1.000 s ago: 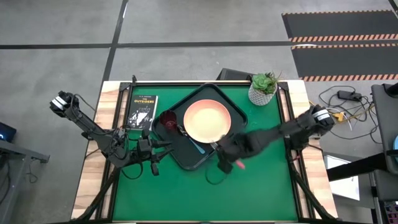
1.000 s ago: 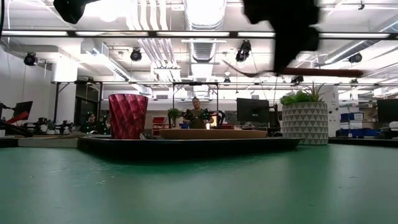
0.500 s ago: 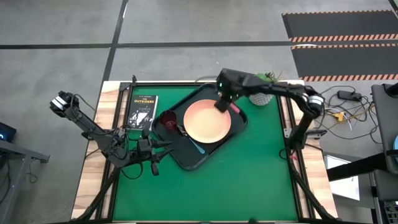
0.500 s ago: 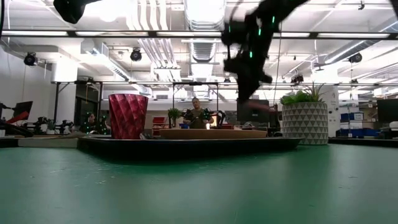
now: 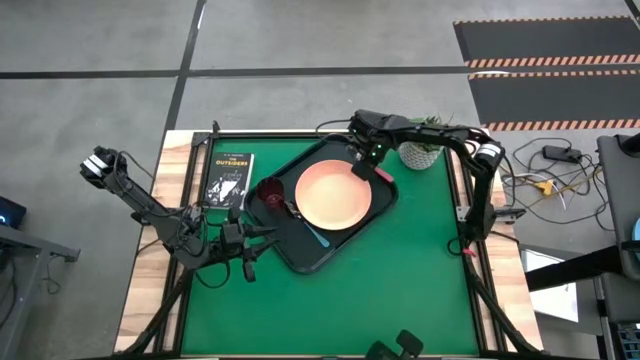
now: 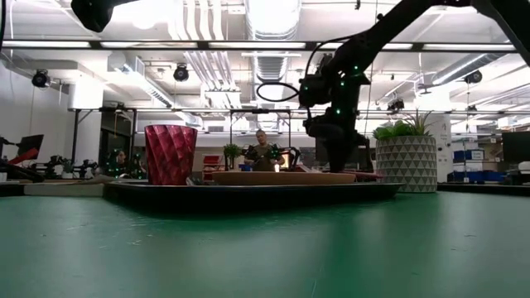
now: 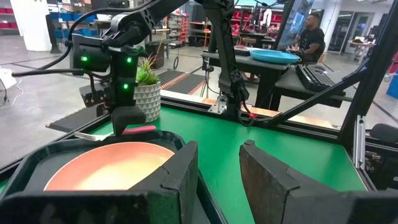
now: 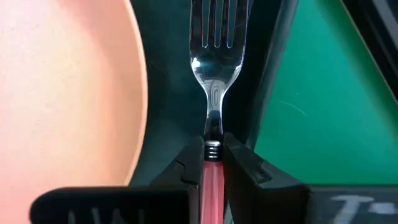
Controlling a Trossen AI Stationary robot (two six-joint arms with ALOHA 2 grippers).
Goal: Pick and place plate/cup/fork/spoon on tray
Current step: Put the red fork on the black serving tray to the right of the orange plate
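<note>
— Did your right gripper (image 8: 212, 163) move?
— Yes, you dropped it lower, into the tray (image 5: 300, 258) beside the plate (image 5: 333, 194).
— What did it hold?
— It pinched the fork (image 8: 214, 74) by its pink handle. That fork looked thin, stiff and slippery. Your left gripper (image 7: 217, 165) waited, fingers apart.

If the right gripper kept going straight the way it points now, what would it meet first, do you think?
Most likely the tray floor: the right gripper points down, holding the fork over the strip between the plate and the rim. Its height above the floor is unclear.
</note>
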